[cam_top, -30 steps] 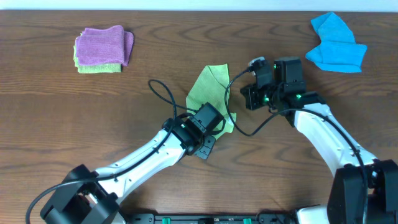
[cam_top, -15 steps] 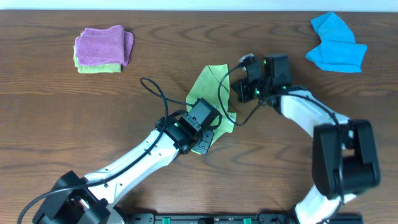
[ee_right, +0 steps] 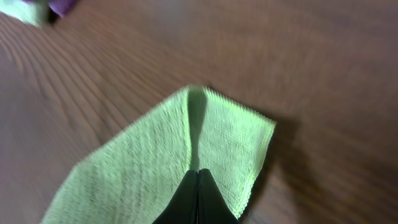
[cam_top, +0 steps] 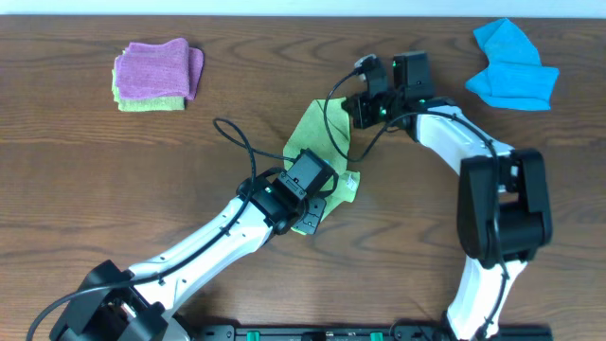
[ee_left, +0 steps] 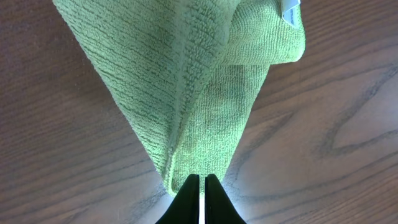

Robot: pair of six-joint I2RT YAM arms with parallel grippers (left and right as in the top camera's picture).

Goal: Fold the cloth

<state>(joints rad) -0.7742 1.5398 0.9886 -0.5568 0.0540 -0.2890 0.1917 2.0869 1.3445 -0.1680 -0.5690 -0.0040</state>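
The lime-green cloth (cam_top: 317,133) lies bunched in the middle of the wooden table, beneath both grippers. My left gripper (cam_top: 317,201) is shut and empty above its near corner. In the left wrist view the cloth (ee_left: 186,74) fans out beyond the closed fingertips (ee_left: 199,177), and a white tag (ee_left: 291,9) shows at the top right. My right gripper (cam_top: 352,106) is shut and empty above the cloth's far edge. In the right wrist view a crease in the cloth (ee_right: 137,162) runs toward the closed tips (ee_right: 198,172).
A purple cloth (cam_top: 156,68) sits on a folded green one at the far left. A crumpled bright blue cloth (cam_top: 511,66) lies at the far right. Black cables (cam_top: 237,142) loop from both wrists over the table near the cloth.
My right gripper has moved left and toward the far side, over the cloth's far edge. The left gripper shifted slightly away from the front edge, and more cloth now shows beneath it.
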